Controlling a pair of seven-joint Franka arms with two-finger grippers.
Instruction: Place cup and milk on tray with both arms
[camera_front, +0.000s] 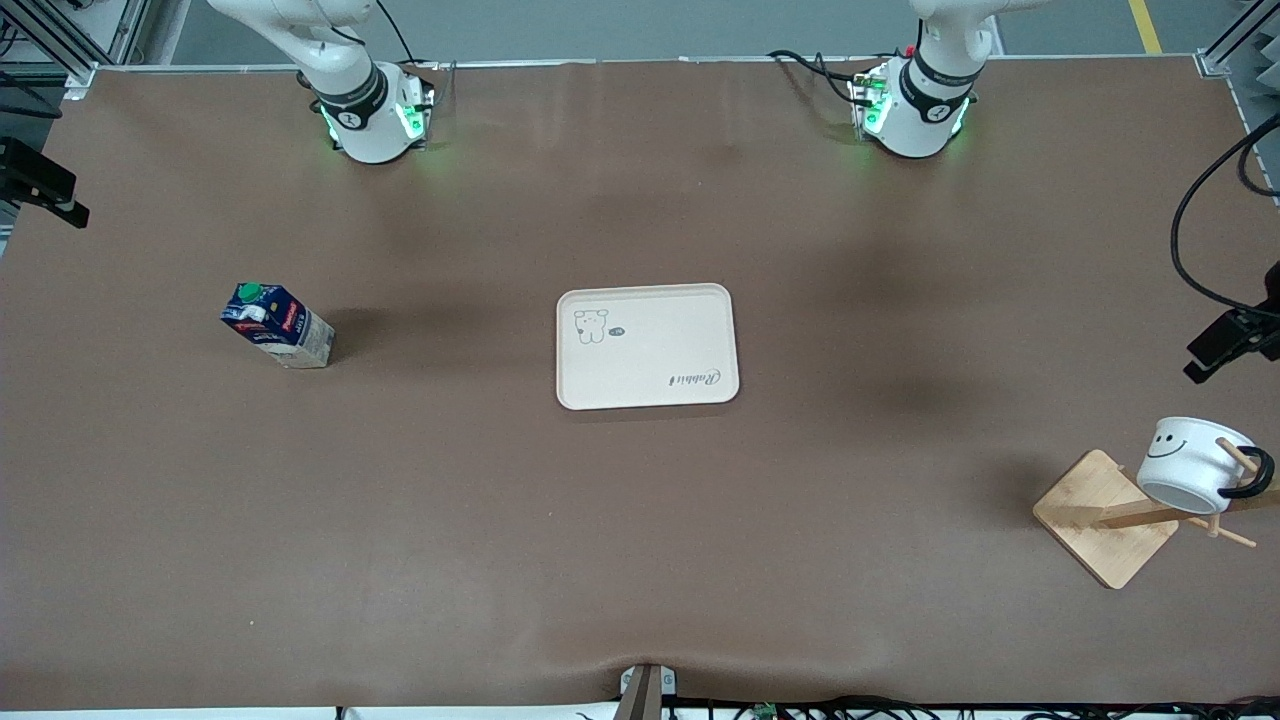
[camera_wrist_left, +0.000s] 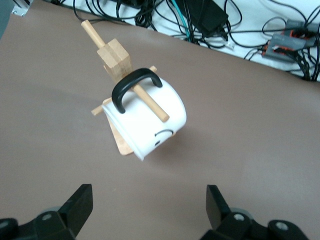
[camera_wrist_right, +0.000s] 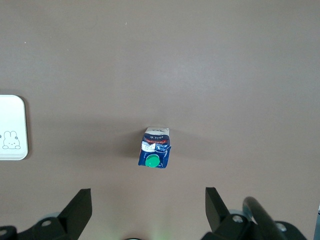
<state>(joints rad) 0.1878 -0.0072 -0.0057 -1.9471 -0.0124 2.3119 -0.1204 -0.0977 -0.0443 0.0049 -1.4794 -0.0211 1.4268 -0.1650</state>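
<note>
The cream tray (camera_front: 648, 346) lies flat at the middle of the table. The dark blue milk carton (camera_front: 277, 325) with a green cap stands toward the right arm's end; it also shows in the right wrist view (camera_wrist_right: 156, 148). The white smiley cup (camera_front: 1190, 464) hangs by its black handle on a peg of a wooden rack toward the left arm's end, nearer the front camera than the tray. In the left wrist view the cup (camera_wrist_left: 150, 122) is ahead of my open, empty left gripper (camera_wrist_left: 149, 192). My right gripper (camera_wrist_right: 148, 196) is open and empty, high over the table with the milk below it.
The wooden rack (camera_front: 1105, 518) has a square base, a leaning post and pegs. Cables and my black grippers show at the table's edges. The arm bases (camera_front: 372, 120) glow green along the edge farthest from the front camera. A tray corner (camera_wrist_right: 11, 127) shows in the right wrist view.
</note>
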